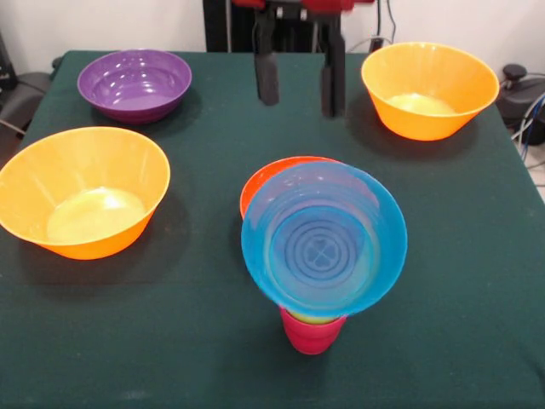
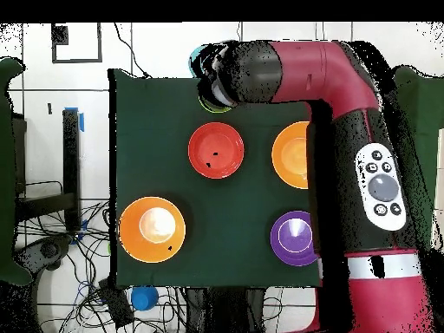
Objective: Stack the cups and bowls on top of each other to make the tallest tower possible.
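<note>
The tower stands near the table's front in the front view. A blue bowl (image 1: 324, 239) sits open side up on top and hides most of the column. Below it show a sliver of lime green (image 1: 315, 319) and the crimson cup (image 1: 311, 334) at the base. A red-orange bowl (image 1: 271, 175) (image 2: 215, 150) sits on the table just behind the tower. My gripper (image 1: 299, 81) hangs open and empty above the tower and touching nothing. In the overhead view the arm (image 2: 286, 69) covers the gripper and most of the tower.
Two large orange bowls (image 1: 85, 192) (image 1: 430, 89) sit at the left and the far right, shown overhead too (image 2: 152, 228) (image 2: 290, 154). A purple bowl (image 1: 134, 83) (image 2: 292, 236) sits at the far left. Cables and a small blue object (image 2: 143, 297) lie off the table.
</note>
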Motion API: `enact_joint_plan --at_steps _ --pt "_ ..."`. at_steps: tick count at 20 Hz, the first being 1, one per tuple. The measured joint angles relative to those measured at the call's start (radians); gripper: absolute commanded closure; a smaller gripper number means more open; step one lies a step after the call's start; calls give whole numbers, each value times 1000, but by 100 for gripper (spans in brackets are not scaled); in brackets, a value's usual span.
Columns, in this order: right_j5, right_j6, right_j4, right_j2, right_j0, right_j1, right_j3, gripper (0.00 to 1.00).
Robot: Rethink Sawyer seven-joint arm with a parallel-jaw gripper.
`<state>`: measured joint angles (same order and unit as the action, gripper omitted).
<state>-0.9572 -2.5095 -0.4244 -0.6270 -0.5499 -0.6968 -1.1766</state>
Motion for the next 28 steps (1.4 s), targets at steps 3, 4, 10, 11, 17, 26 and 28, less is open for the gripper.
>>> enact_joint_plan --at_steps 3,4,10,11,17,26,28 --pt "0 0 17 4 3 -35 -14 0" --pt "0 0 20 6 5 -43 -18 0" --pt "0 0 32 22 22 -85 -41 0" --pt "0 0 33 25 26 -91 -44 0" --pt "0 0 33 40 42 -96 -52 0" --pt "0 0 39 68 57 -96 -64 0" --pt "0 0 40 73 59 -96 -64 0"
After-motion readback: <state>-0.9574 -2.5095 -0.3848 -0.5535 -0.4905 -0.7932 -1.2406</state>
